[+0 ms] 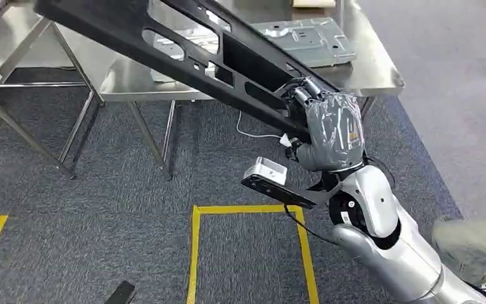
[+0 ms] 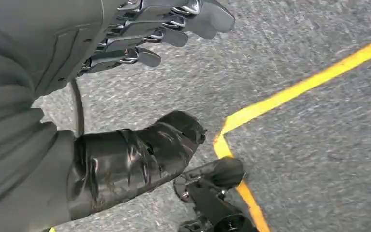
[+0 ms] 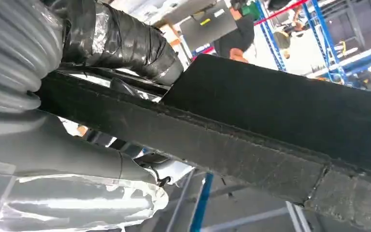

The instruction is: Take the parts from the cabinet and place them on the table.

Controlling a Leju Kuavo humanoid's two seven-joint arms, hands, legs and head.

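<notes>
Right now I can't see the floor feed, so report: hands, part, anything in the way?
Right hand grips long black part, held tilted over the steel table. Left hand holds nothing, hanging over carpet. Grey metal plate lies on the table beneath.

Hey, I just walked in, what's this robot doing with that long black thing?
The robot's right hand grips a long black part with cut-out slots, holding it tilted over the edge of a steel table. A flat grey metal panel already lies on that table. The left hand hangs over the carpet near a yellow floor line, holding nothing, fingers loosely apart. The black part is not yet set down.
</notes>
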